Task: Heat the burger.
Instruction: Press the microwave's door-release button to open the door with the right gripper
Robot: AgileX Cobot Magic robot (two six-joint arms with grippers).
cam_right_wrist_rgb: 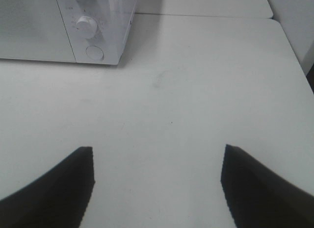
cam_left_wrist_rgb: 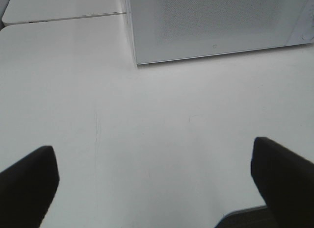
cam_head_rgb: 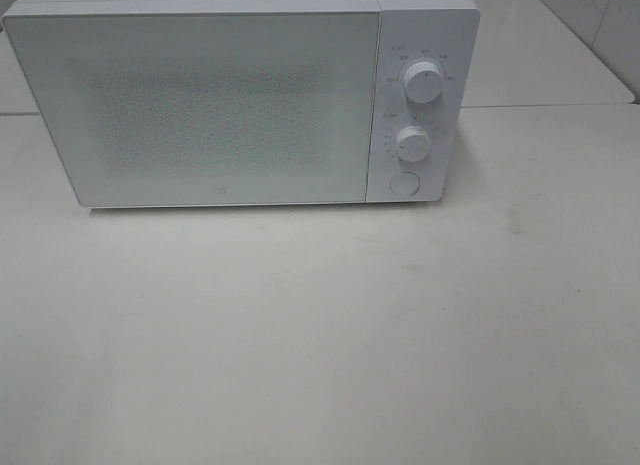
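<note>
The burger shows in none of the views. A white microwave (cam_head_rgb: 240, 95) stands at the back of the table with its door shut; it also appears as the microwave (cam_left_wrist_rgb: 216, 27) in the left wrist view and the microwave (cam_right_wrist_rgb: 64, 27) in the right wrist view. My left gripper (cam_left_wrist_rgb: 154, 181) is open above bare tabletop, well in front of the door. My right gripper (cam_right_wrist_rgb: 157, 181) is open too, with nothing between its fingers, in front of the control panel side. Neither arm appears in the exterior high view.
The microwave's panel carries two round knobs (cam_head_rgb: 424, 83) and a round button (cam_head_rgb: 404, 183) on its right side. The white table (cam_head_rgb: 320, 325) stretches in front of it. A seam (cam_head_rgb: 550, 106) joins a second table behind.
</note>
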